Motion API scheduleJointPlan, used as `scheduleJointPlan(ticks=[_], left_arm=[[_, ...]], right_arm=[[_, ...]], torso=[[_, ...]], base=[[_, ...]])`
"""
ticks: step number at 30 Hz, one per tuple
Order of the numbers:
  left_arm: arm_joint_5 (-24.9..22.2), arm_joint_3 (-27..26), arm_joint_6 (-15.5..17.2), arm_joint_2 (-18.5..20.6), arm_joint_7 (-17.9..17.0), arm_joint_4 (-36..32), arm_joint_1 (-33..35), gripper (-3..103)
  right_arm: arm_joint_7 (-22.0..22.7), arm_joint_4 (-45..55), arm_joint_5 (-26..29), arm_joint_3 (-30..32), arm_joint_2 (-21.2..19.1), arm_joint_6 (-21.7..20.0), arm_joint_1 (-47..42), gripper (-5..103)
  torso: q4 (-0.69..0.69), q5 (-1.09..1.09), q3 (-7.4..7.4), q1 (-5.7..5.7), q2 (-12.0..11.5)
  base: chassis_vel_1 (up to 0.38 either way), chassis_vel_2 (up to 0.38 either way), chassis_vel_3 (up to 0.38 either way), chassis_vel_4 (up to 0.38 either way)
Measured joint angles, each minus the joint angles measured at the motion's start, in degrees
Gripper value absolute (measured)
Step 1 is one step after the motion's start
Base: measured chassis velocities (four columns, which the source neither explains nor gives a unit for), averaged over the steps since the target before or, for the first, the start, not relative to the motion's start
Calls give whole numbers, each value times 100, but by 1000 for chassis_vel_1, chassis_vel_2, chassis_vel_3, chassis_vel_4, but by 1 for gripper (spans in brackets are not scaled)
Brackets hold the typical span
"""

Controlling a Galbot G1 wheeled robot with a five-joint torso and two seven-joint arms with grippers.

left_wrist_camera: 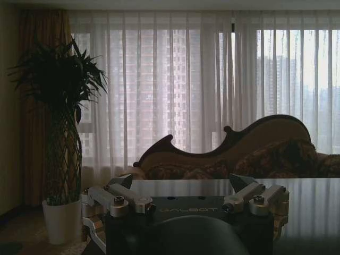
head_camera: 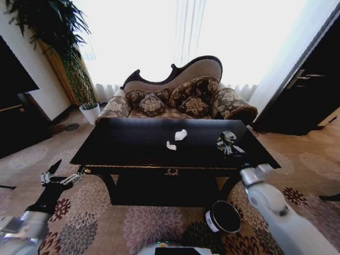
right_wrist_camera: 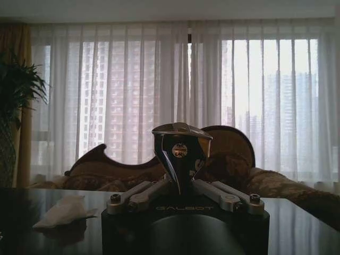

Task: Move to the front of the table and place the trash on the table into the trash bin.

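On the table (head_camera: 133, 146), right claw (right_wrist_camera: 180, 159) clamps dark round piece (head_camera: 228, 142); left claw (head_camera: 61, 175) wide open.

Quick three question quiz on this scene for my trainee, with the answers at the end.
1. How many paper wads lie on the table?
2. True or false: the left gripper, off the table's left front corner, is shut.
3. What does the right gripper hold over the table? A: a paper wad. B: the dark piece. C: nothing.
Key: 1 two; 2 false, it is open; 3 B.
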Motion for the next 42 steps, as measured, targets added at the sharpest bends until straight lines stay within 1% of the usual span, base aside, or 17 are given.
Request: scheduleJointPlan(ticks=[2, 3, 5, 8, 9, 10, 12, 14, 16, 18, 19, 24, 27, 30, 33, 40, 42], left_arm=[[0, 0, 0, 0, 0, 0, 0, 100], [0, 0, 0, 0, 0, 0, 0, 100], [0, -1, 0, 1, -1, 0, 1, 100], [0, 0, 0, 0, 0, 0, 0, 100], [0, 0, 0, 0, 0, 0, 0, 100], [0, 0, 0, 0, 0, 0, 0, 100], [0, 0, 0, 0, 0, 0, 1, 100], [0, 0, 0, 0, 0, 0, 0, 100], [0, 0, 0, 0, 0, 0, 0, 100], [0, 0, 0, 0, 0, 0, 0, 100], [0, 0, 0, 0, 0, 0, 0, 100], [0, 0, 0, 0, 0, 0, 0, 100], [0, 0, 0, 0, 0, 0, 0, 100], [0, 0, 0, 0, 0, 0, 0, 100], [0, 0, 0, 0, 0, 0, 0, 100], [0, 0, 0, 0, 0, 0, 0, 100], [0, 0, 0, 0, 0, 0, 0, 100]], right_arm=[[-185, 93, -132, 322, 407, 320, -502, 0], [-185, 93, -132, 322, 407, 320, -502, 0], [-299, 109, -202, 545, 850, 627, -899, 0], [-395, 6, -233, 705, 1305, 969, -1241, 0], [-445, -131, -289, 721, 1477, 1183, -1363, 0], [-445, -131, -289, 721, 1477, 1183, -1363, 0], [-502, -532, -545, 638, 1774, 1637, -1482, 0], [-484, -899, -687, 461, 1950, 1873, -1485, 0], [-473, -1006, -734, 404, 1990, 1932, -1471, 0], [-420, -1500, -1000, 172, 2121, 2164, -1352, 0], [-420, -1500, -1000, 172, 2121, 2164, -1352, 0], [-306, -3315, -2090, -368, 2216, 2782, -799, 0], [-301, -3836, -2335, -473, 2187, 2928, -627, 0], [-221, -4914, -2533, -673, 2062, 3052, -180, 0], [-202, -5234, -2587, -699, 2019, 3061, -31, 0], [-70, -6056, -2419, -986, 1910, 2785, 549, 0], [119, -6721, -2230, -1217, 1794, 2427, 1114, 0]], torso=[[-1, -1, 0, 0, 0], [-1, -1, 0, 0, 0], [0, -1, 0, 0, 0], [-1, -1, 0, -1, 1], [-1, -2, 0, -1, 0], [-1, -2, 0, -1, 0], [0, -1, 0, 0, 0], [0, 0, 0, 0, -1], [-1, 0, 1, 0, -1], [0, -1, 1, 0, 0], [0, -1, 1, 0, 0], [0, 2, 1, 1, -1], [0, 1, 1, 1, -1], [1, 0, 1, 1, -1], [1, 0, 1, 1, -1], [1, 0, 1, 1, -1], [1, 1, 2, 2, -1]], base=[[0, 0, 0, 0], [0, 0, 0, 0], [0, 0, 0, 0], [0, 0, 0, 0], [0, 0, 0, 0], [0, 0, 0, 0], [0, 0, 0, 0], [0, 0, 0, 0], [0, 0, 0, 0], [0, 0, 0, 0], [0, 0, 0, 0], [0, 0, 0, 0], [0, 0, 0, 0], [0, 0, 0, 0], [0, 0, 0, 0], [0, 0, 0, 0], [0, 0, 0, 0]])
